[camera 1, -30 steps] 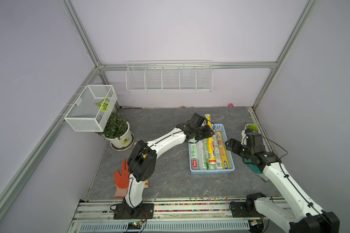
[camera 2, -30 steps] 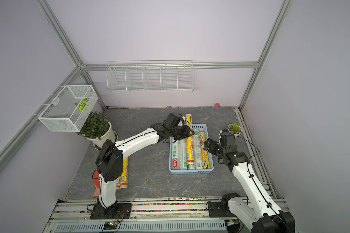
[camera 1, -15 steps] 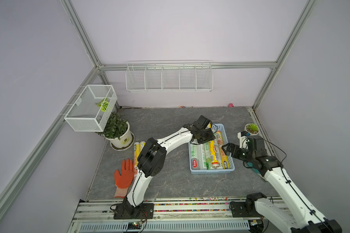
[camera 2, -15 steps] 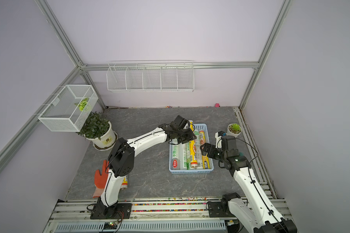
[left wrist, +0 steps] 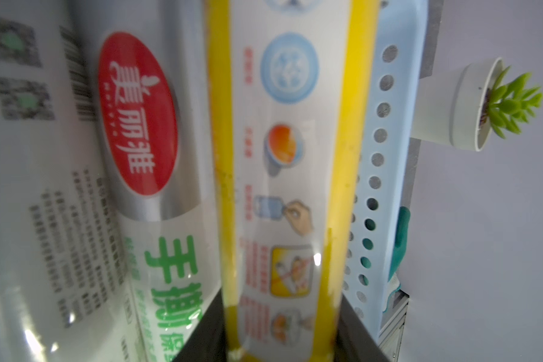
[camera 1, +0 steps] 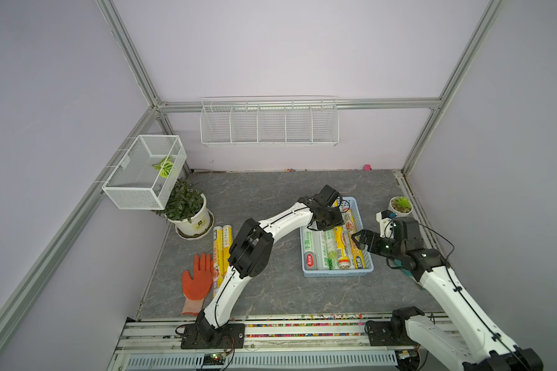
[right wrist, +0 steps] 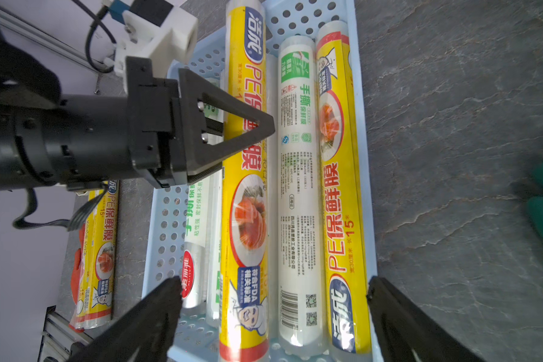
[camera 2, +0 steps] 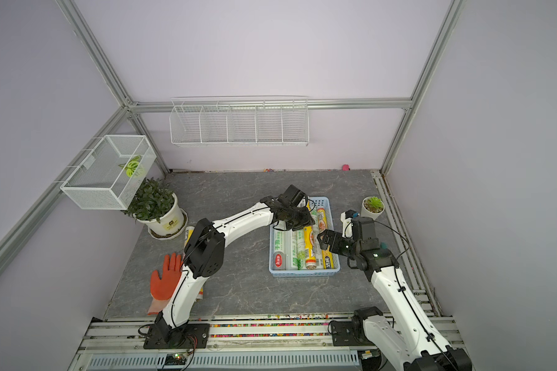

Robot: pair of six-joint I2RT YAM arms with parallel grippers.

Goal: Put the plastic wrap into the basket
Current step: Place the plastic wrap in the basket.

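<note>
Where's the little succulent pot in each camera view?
Top view: succulent pot right of the basket.
Top view: pot right of the basket.
Left wrist: pot beyond the basket's perforated wall.
Right wrist: not in it.
Shared landmark: the blue basket.

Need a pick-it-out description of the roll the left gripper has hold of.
On the grey table, find the light blue basket right of centre. Of the rolls lying lengthwise in it, it is the yellow roll near the middle. Unlike the other yellow roll by the basket's right wall, it has the left gripper shut on its far end.
</note>
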